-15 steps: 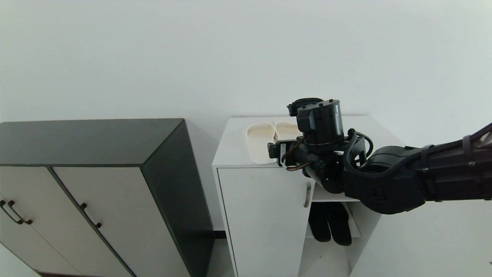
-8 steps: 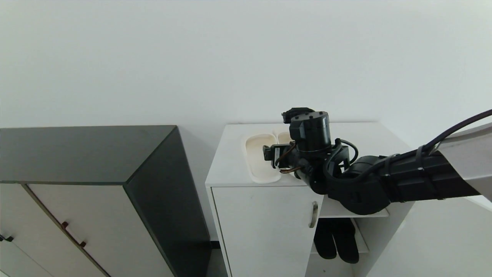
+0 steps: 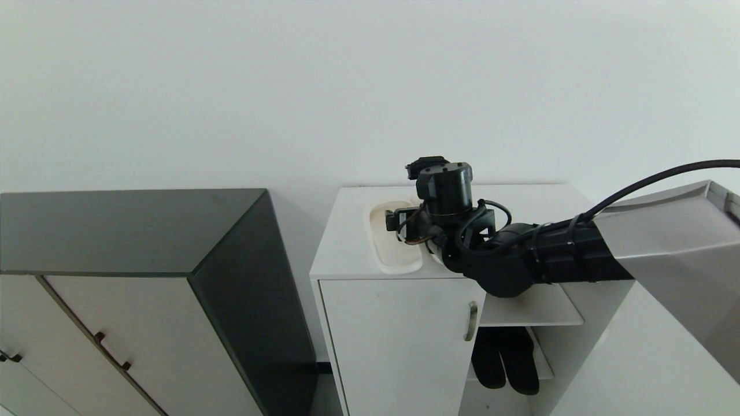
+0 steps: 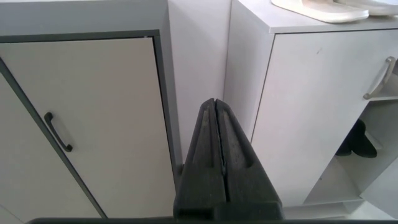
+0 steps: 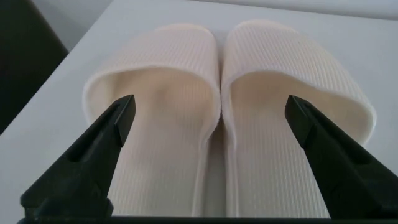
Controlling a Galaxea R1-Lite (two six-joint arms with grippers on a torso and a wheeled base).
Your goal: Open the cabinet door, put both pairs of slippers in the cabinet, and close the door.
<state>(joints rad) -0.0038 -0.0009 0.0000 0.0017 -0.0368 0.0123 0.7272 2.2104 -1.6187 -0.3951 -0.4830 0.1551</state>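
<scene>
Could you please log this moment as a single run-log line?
phase: pre-grasp | right gripper: open over cream slippers on white cabinet top | black slippers: on inside shelf | left gripper: shut

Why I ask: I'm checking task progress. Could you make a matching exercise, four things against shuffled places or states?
Things:
1. cream slippers
2. black slippers
3. left gripper
4. right gripper

Places or states:
a. shut
b. open
c. on top of the cabinet
d. inside it, low down

Pairs: 1-c, 2-d, 3-a, 4-b.
</scene>
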